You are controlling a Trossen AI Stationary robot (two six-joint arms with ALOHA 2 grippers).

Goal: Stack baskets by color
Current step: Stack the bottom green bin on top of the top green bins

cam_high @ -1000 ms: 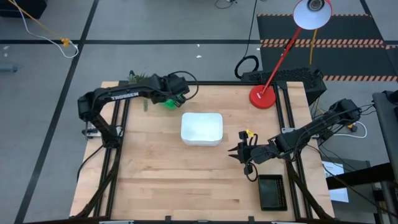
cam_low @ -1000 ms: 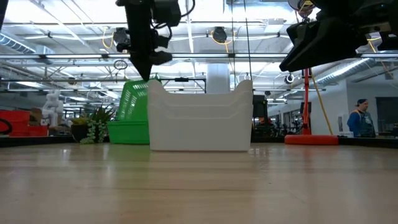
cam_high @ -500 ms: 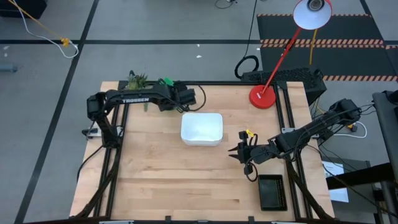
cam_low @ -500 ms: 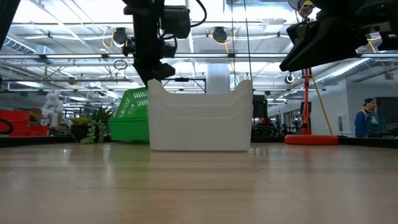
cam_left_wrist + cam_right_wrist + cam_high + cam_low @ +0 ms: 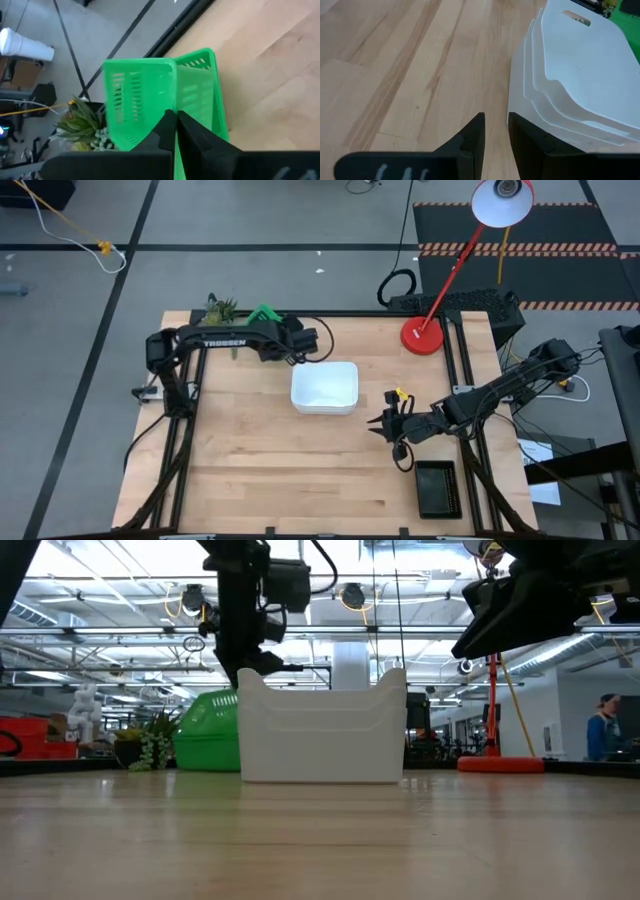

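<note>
Stacked baskets [image 5: 324, 387] at table centre, another basket [image 5: 264, 313] at eleven o'clock, lamp base [image 5: 422, 336] at one, third basket [image 5: 438, 488] at four.

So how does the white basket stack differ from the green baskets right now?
The white basket stack sits flat and upright mid-table with no gripper on it; the green baskets are at the table's back edge, where the left gripper is shut on the rim of one, which is tilted up. The white stack stands taller in the low view. Both are rounded rectangular plastic baskets nested by color.
</note>
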